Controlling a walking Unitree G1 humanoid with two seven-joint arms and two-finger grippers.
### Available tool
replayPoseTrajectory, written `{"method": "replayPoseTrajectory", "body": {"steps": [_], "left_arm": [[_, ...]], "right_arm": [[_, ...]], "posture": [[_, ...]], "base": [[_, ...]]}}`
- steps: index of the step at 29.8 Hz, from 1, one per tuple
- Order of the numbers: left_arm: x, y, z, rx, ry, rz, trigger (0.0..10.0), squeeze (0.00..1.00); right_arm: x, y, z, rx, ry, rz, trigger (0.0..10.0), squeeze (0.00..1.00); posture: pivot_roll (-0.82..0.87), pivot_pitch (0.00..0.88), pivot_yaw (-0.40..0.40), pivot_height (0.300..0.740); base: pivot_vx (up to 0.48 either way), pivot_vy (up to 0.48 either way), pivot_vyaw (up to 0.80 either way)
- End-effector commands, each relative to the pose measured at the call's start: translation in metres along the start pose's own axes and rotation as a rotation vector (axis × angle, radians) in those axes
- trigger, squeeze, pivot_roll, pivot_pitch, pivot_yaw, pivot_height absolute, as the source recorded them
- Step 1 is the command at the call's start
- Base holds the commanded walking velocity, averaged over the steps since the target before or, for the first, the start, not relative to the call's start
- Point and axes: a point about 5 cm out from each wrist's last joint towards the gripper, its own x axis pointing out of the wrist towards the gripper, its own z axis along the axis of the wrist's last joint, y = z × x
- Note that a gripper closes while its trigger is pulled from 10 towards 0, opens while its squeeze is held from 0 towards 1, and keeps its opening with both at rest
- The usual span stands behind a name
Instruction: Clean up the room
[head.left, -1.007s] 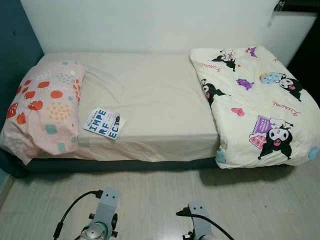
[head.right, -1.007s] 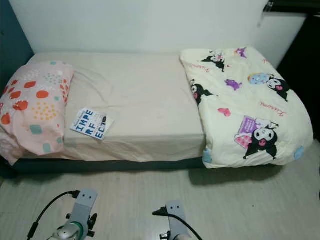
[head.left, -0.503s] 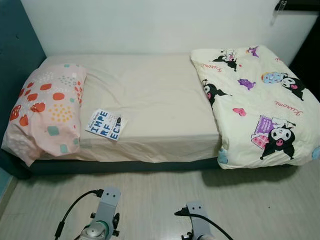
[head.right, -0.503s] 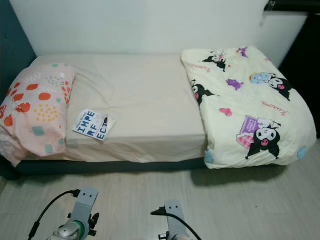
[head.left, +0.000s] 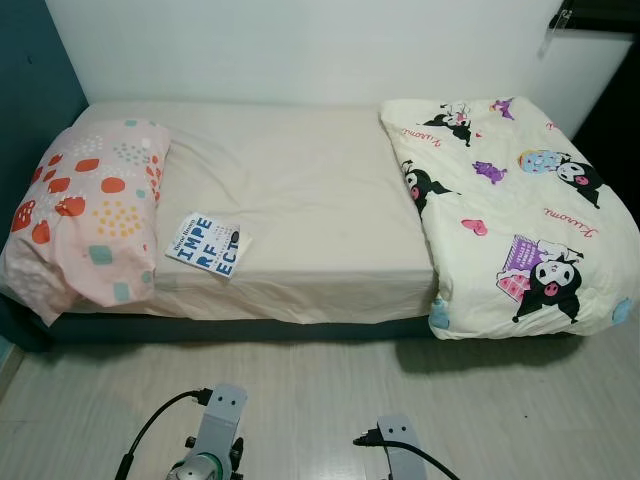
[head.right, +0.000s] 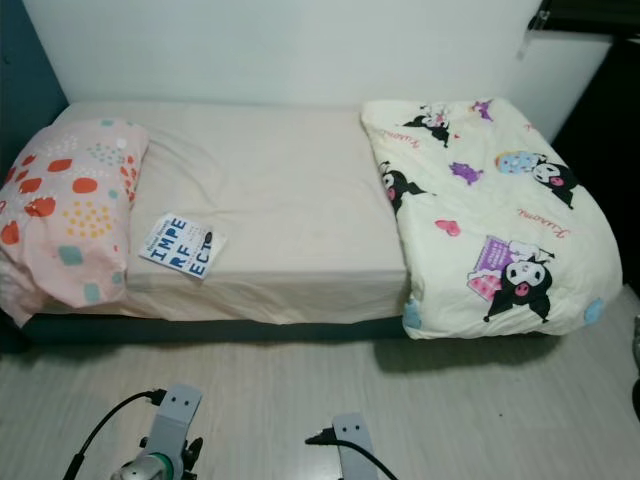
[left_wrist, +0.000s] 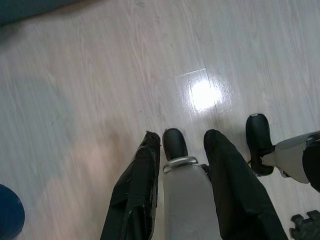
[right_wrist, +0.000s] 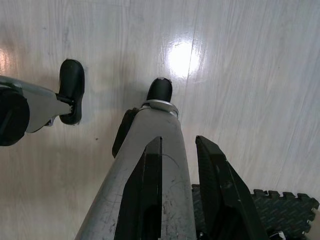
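Left wrist view, left tool (left_wrist: 182, 150) fingers parted, empty, right tool (right_wrist: 179, 147) likewise, above pale floor (left_wrist: 100, 75).

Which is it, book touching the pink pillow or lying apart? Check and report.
Apart. In the left eye view a strip of beige sheet shows between the book and the pink pillow; the book lies flat beside it.

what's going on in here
The robot stands on the floor facing a bed, both arms hanging idle. The left gripper and right gripper point down at the floor, fingers apart, holding nothing. On the bed, a pillow lies at the robot's left, a book beside it near the front edge, and a folded cartoon duvet covers the right end.
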Motion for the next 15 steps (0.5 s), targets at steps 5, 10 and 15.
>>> {"method": "replayPoseTrajectory", "body": {"steps": [5,10,15], "left_arm": [[-0.0005,0.0032,-0.0058,0.008,0.031,0.009,10.0,0.00],[-0.0002,0.0064,-0.0042,0.018,0.031,0.011,10.0,0.00],[0.0006,0.0062,-0.0001,0.031,0.024,0.007,10.0,0.00]], "right_arm": [[-0.0001,0.0014,-0.0057,0.020,0.012,0.005,10.0,0.00],[0.0000,0.0024,-0.0035,0.024,0.006,0.009,10.0,0.00],[0.0001,0.0018,-0.0005,0.040,0.001,0.005,10.0,0.00]], "posture": [[0.09,0.022,0.061,0.740],[0.09,0.020,0.076,0.740],[0.09,0.018,0.083,0.740]], "base": [[0.000,0.000,0.00],[0.000,0.000,0.00],[0.000,0.000,0.00]]}}
